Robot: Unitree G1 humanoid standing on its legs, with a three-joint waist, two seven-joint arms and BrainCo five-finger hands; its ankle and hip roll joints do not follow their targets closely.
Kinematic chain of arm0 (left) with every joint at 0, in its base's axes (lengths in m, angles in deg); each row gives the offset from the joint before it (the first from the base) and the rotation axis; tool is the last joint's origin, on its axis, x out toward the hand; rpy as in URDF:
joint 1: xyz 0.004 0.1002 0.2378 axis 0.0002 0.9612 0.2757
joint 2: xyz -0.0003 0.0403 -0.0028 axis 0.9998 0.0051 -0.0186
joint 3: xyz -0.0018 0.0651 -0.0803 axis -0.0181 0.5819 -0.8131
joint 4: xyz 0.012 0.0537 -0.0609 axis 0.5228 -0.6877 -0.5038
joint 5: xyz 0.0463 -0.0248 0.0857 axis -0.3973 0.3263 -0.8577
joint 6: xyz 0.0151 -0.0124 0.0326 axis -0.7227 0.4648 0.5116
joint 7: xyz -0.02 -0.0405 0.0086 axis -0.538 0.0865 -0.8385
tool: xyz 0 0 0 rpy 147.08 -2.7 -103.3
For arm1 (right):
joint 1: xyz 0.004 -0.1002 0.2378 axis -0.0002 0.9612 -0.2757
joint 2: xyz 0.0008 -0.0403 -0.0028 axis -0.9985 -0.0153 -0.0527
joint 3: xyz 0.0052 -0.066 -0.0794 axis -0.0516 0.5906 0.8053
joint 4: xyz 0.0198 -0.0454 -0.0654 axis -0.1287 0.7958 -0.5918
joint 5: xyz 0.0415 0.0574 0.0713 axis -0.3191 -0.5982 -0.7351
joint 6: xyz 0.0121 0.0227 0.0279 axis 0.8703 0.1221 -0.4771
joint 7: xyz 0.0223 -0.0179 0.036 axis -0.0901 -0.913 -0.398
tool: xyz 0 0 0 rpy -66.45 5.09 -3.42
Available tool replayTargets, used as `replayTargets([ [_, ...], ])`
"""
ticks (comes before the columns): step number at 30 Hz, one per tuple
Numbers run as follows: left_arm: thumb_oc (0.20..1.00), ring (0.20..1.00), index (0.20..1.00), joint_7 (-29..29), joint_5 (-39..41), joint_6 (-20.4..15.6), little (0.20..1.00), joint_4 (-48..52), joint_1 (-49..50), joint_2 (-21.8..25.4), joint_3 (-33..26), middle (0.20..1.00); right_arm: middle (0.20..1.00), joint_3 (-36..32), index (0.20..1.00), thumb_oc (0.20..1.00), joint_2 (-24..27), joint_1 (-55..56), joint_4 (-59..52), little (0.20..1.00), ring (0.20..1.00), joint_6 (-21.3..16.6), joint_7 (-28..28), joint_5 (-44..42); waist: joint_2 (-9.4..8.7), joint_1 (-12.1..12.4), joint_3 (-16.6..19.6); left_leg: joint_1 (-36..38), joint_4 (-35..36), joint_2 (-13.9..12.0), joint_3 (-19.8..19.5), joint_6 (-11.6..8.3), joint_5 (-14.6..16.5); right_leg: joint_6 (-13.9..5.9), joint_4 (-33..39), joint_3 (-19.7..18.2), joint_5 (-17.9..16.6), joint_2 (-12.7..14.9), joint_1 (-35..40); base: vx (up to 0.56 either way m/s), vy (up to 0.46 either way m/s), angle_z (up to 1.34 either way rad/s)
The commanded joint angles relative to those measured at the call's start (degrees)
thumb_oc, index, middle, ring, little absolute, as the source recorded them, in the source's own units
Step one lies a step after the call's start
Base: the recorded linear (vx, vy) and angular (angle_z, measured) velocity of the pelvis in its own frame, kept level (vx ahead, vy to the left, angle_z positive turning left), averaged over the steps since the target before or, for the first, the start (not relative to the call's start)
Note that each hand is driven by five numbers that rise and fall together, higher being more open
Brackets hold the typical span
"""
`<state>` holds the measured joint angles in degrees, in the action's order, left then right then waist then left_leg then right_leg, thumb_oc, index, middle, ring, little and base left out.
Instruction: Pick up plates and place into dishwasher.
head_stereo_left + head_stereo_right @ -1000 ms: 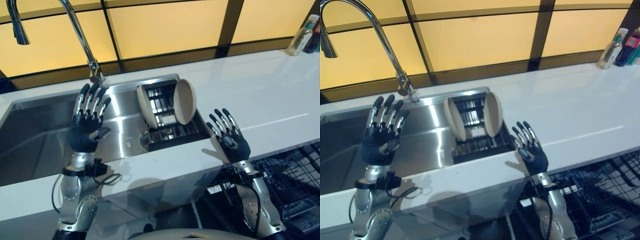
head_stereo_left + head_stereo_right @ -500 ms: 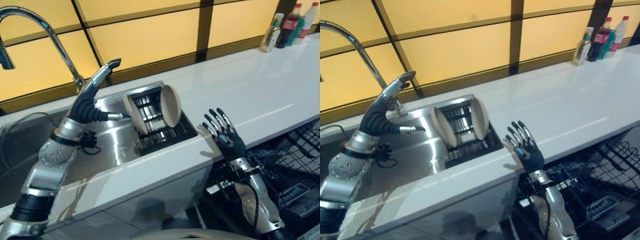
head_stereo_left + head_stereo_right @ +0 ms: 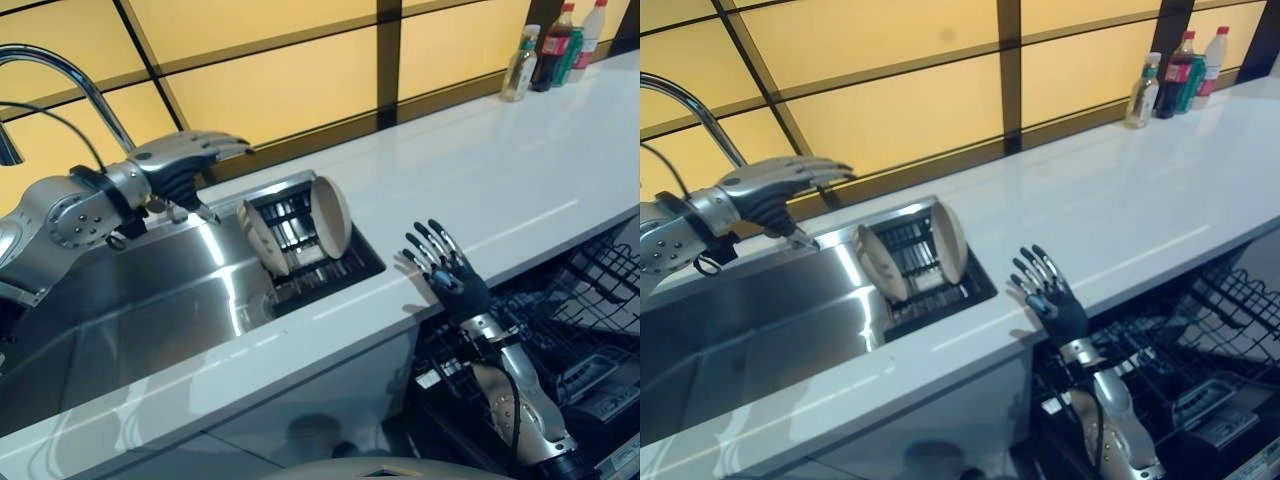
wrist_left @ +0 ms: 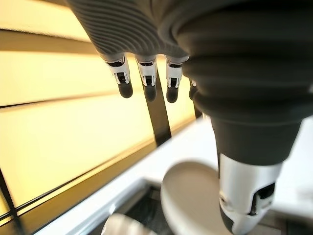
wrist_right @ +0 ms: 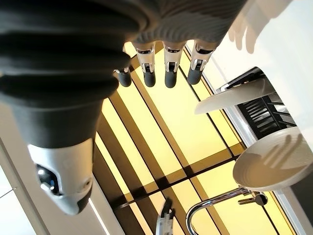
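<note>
Two plates [image 3: 331,216] stand on edge in the drain rack [image 3: 305,235] with a gap between them; the faucet [image 3: 55,70] arches far left. The surface [image 3: 480,190] rightward lies open.

My right hand [image 5: 98,29] is open, fingers [image 5: 170,71] straight, holding nothing; past them two pale plates [image 5: 274,161] stand on edge over a dark rack [image 5: 264,110]; a chrome tap [image 5: 215,203] curves before yellow wall panels [image 5: 161,132].

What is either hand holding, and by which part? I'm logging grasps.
Nothing: the left hand and right hand are open, apart from the plates.
</note>
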<state>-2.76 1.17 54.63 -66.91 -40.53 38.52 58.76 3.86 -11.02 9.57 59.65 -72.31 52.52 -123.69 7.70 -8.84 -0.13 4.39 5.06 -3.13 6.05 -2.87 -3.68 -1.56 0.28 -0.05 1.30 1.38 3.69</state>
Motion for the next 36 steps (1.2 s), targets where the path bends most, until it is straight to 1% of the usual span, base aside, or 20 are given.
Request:
replayTargets([
  [1, 1.000, 1.000, 1.000, -1.41, -1.69, 1.62, 1.000, -2.45, -7.26, 3.31, 0.43, 1.000, 1.000, 1.41, 1.000, 1.000, 1.23, -5.10, -2.11, 1.000, 1.000, -2.65, 0.03, -2.10, -2.33, -1.03, 0.18, -0.06, -0.54, 1.37, 0.63, 1.94, 3.43, -6.02, 0.04, -1.49, -1.93, 2.78, -2.66, 0.04, 0.005, 0.00],
  [2, 1.000, 1.000, 1.000, -1.82, -3.07, 2.09, 1.000, -2.48, -8.69, 3.91, 3.17, 1.000, 1.000, 2.35, 1.000, 1.000, 1.78, -5.17, -2.09, 1.000, 1.000, -3.33, 0.91, -2.25, -2.09, -1.22, 0.06, 0.13, -0.55, 1.45, 0.49, 2.02, 3.60, -6.16, -0.24, -1.47, -1.78, 2.84, -2.60, 0.05, 0.002, 0.00],
  [5, 1.000, 1.000, 1.000, -1.93, -4.41, 1.51, 1.000, -4.20, -10.16, 4.01, 5.51, 1.000, 1.000, 2.55, 1.000, 1.000, 1.97, -4.97, -1.79, 1.000, 1.000, -3.94, 1.36, -2.57, -2.23, -1.28, 0.12, 0.28, -0.50, 1.49, 0.66, 2.13, 3.75, -6.38, -0.37, -1.51, -1.77, 2.86, -2.62, 0.04, -0.005, 0.00],
  [7, 1.000, 1.000, 1.000, -2.19, -7.29, -0.07, 1.000, -6.00, -10.58, 4.18, 7.17, 1.000, 1.000, 2.66, 1.000, 1.000, 2.17, -5.06, -1.78, 1.000, 1.000, -4.32, 1.88, -2.56, -2.27, -1.53, 0.15, 0.35, -0.45, 1.47, 0.90, 2.17, 3.84, -6.60, -0.35, -1.67, -1.88, 2.90, -2.65, 0.03, -0.011, 0.00],
  [10, 1.000, 1.000, 1.000, -1.46, -8.95, -1.76, 1.000, -9.50, -11.64, 4.53, 10.88, 1.000, 1.000, 2.51, 1.000, 1.000, 2.65, -4.78, -1.55, 1.000, 1.000, -4.66, 1.89, -3.11, -2.30, -2.18, 0.07, 0.59, -0.27, 1.42, 1.42, 2.24, 3.92, -6.90, -0.37, -2.06, -2.14, 2.93, -2.83, 0.05, -0.003, 0.00],
  [12, 1.000, 1.000, 1.000, -1.31, -8.85, -1.75, 1.000, -10.57, -11.94, 4.64, 12.38, 1.000, 1.000, 2.24, 1.000, 1.000, 2.76, -4.36, -1.66, 1.000, 1.000, -4.48, 1.90, -3.22, -2.38, -2.46, 0.10, 0.63, -0.23, 1.48, 1.75, 2.34, 4.00, -7.07, -0.30, -2.44, -2.33, 2.92, -2.94, 0.04, -0.004, -0.06],
  [15, 1.000, 1.000, 1.000, -3.20, -9.83, -0.51, 1.000, -10.56, -11.80, 4.64, 13.32, 1.000, 1.000, 1.77, 1.000, 1.000, 2.97, -3.67, -1.57, 1.000, 1.000, -4.38, 1.41, -3.65, -2.55, -3.02, -0.16, 0.83, -0.29, 1.52, 2.40, 2.63, 4.18, -7.23, -0.31, -3.14, -2.58, 2.84, -3.15, 0.04, -0.009, -0.07],
  [17, 1.000, 1.000, 1.000, -3.25, -11.22, -0.63, 1.000, -10.73, -11.69, 4.44, 13.83, 1.000, 1.000, 1.53, 1.000, 1.000, 3.23, -3.36, -1.45, 1.000, 1.000, -4.57, 0.89, -4.12, -2.65, -3.27, -0.30, 0.96, -0.26, 1.53, 2.73, 2.74, 4.32, -7.26, -0.36, -3.31, -2.63, 2.81, -3.25, 0.02, -0.010, -0.16],
  [19, 1.000, 1.000, 1.000, -0.64, -12.92, -1.57, 1.000, -11.64, -11.63, 4.33, 14.69, 1.000, 1.000, 1.46, 1.000, 1.000, 3.48, -3.26, -1.75, 1.000, 1.000, -4.64, 0.86, -4.29, -2.73, -3.52, -0.56, 1.04, -0.27, 1.58, 2.75, 2.83, 4.38, -7.24, -0.49, -3.61, -2.65, 2.74, -3.30, 0.02, -0.007, -0.09],
  [21, 1.000, 1.000, 1.000, 3.55, -14.38, -3.05, 1.000, -12.17, -12.62, 4.08, 15.53, 1.000, 1.000, 1.32, 1.000, 1.000, 3.74, -2.98, -2.20, 1.000, 1.000, -4.49, 0.98, -4.50, -2.75, -3.96, -0.54, 1.17, -0.18, 1.57, 3.06, 2.92, 4.50, -7.31, -0.63, -3.78, -2.60, 2.75, -3.40, 0.02, -0.004, -0.01],
  [24, 1.000, 1.000, 1.000, 3.80, -14.89, -3.94, 1.000, -13.19, -15.52, 3.79, 18.22, 1.000, 1.000, 1.20, 1.000, 1.000, 3.48, -2.68, -1.79, 1.000, 1.000, -4.19, 0.42, -4.31, -2.66, -4.48, -0.35, 1.31, -0.12, 1.51, 3.68, 2.94, 4.58, -7.48, -0.93, -4.07, -2.64, 2.69, -3.65, 0.05, -0.008, -0.08],
  [28, 1.000, 1.000, 1.000, 2.37, -14.91, -3.90, 1.000, -14.16, -16.20, 3.28, 20.76, 1.000, 1.000, 1.18, 1.000, 1.000, 3.58, -2.43, -1.63, 1.000, 1.000, -4.20, 0.86, -4.56, -2.75, -4.71, -0.40, 1.43, -0.22, 1.54, 4.02, 3.10, 4.72, -7.57, -1.14, -4.44, -2.73, 2.63, -3.81, 0.04, -0.012, -0.10],
  [32, 1.000, 1.000, 1.000, -0.34, -14.89, -3.27, 1.000, -14.29, -15.04, 3.07, 21.41, 1.000, 1.000, 0.92, 1.000, 1.000, 3.93, -2.18, -1.79, 1.000, 1.000, -4.09, 0.72, -5.01, -2.76, -4.96, -0.75, 1.53, -0.28, 1.50, 4.13, 3.28, 4.82, -7.54, -1.43, -4.64, -2.62, 2.55, -3.91, 0.02, -0.004, -0.04],
  [34, 1.000, 1.000, 1.000, -0.35, -14.91, -3.27, 1.000, -14.28, -14.93, 3.05, 21.30, 1.000, 1.000, 0.93, 1.000, 1.000, 3.97, -2.17, -1.80, 1.000, 1.000, -4.09, 0.71, -5.02, -2.73, -4.98, -0.74, 1.54, -0.28, 1.50, 4.13, 3.28, 4.83, -7.54, -1.46, -4.64, -2.60, 2.54, -3.92, 0.02, -0.006, -0.07],
  [35, 1.000, 1.000, 1.000, -2.49, -16.03, -2.37, 1.000, -14.60, -12.85, 2.46, 21.93, 1.000, 1.000, 1.14, 1.000, 1.000, 3.97, -2.29, -1.95, 1.000, 1.000, -4.07, 0.91, -5.15, -2.90, -4.98, -1.01, 1.60, -0.28, 1.53, 3.99, 3.41, 4.89, -7.51, -1.59, -4.72, -2.48, 2.43, -3.95, 0.04, -0.013, -0.01],
  [36, 1.000, 1.000, 1.000, -3.21, -16.35, -1.91, 1.000, -14.61, -11.85, 2.24, 21.52, 1.000, 1.000, 1.34, 1.000, 1.000, 4.07, -2.32, -2.03, 1.000, 1.000, -4.03, 1.07, -5.11, -2.83, -5.07, -1.05, 1.67, -0.27, 1.54, 3.97, 3.44, 4.90, -7.51, -1.63, -4.73, -2.41, 2.42, -3.90, 0.04, -0.014, 0.00],
])
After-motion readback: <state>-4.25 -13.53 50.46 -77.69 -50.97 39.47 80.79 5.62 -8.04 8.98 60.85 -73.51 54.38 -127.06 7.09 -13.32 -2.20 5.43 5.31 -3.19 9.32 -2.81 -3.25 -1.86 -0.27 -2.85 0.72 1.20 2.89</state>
